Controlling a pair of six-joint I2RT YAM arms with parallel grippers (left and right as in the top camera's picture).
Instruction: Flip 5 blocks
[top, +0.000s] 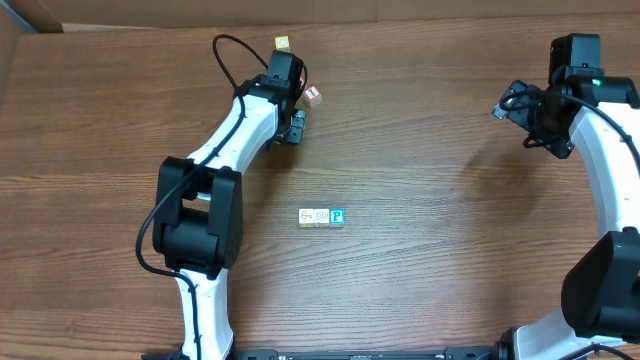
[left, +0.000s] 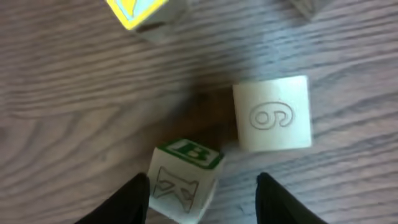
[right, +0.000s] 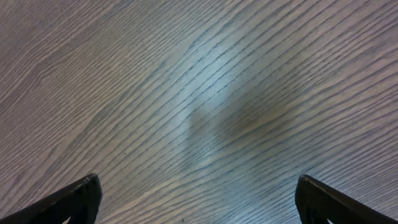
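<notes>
A brown wood-grain table fills every view, with only a few tiny cubes on it. At its middle three pale cream wooden blocks lie in a touching row; the right-hand one is the blue "P" block.

At the far side the left gripper hangs low over two more pale blocks, which its arm hides from the overhead camera. The cream cube marked "6" lies flat, just beyond the right finger. The cream cube with a green "B" face and a line-drawn "K" face sits tilted on an edge between the fingers; it is close against the left one, with a clear gap to the right. The jaws are therefore parted and nothing is clamped.

A yellow-faced cube and a red-and-white cube lie near; they seem no part of the job.

The right gripper is spread wide over bare wood, well apart from every block.

As a judgement, the tilted cube looks mid-turn, its flip not settled. The neat row suggests three blocks already dealt with, though the pictures cannot prove which faces were up. If so, this cube and perhaps the "6" cube are what is left.
</notes>
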